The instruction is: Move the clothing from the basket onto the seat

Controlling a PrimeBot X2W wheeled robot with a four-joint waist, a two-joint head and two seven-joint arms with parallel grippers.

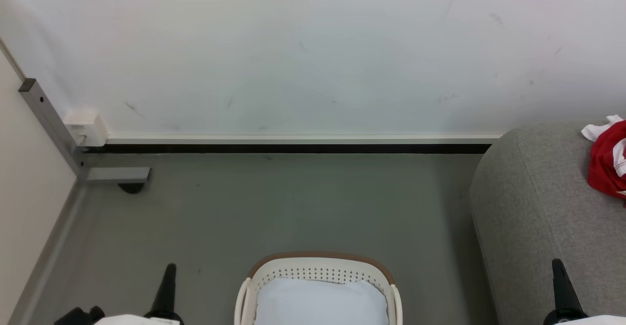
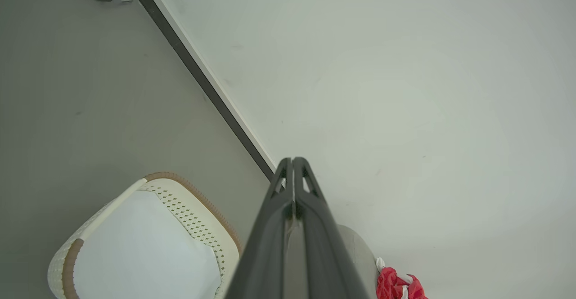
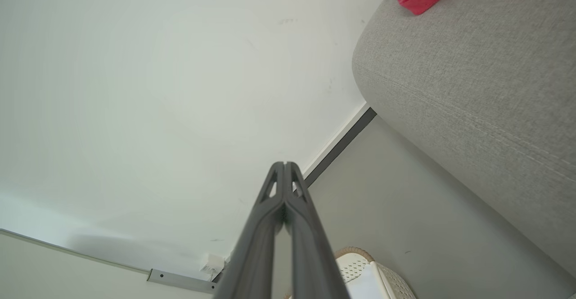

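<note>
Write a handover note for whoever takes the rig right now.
Both shut and empty: left gripper beside the basket, right gripper by the seat.
The clothing lies on the seat; the basket, on the floor, shows a plain white cloth on top.
Done: the clothing looks moved.
Left: probably nothing; what lies under the white cloth is hidden.

Red clothing (image 1: pixel 604 166), white trim; grey seat (image 1: pixel 528 207); cream hole-dotted basket (image 1: pixel 318 268), brown rim; cloth (image 1: pixel 318 300) seemingly plain white.
</note>
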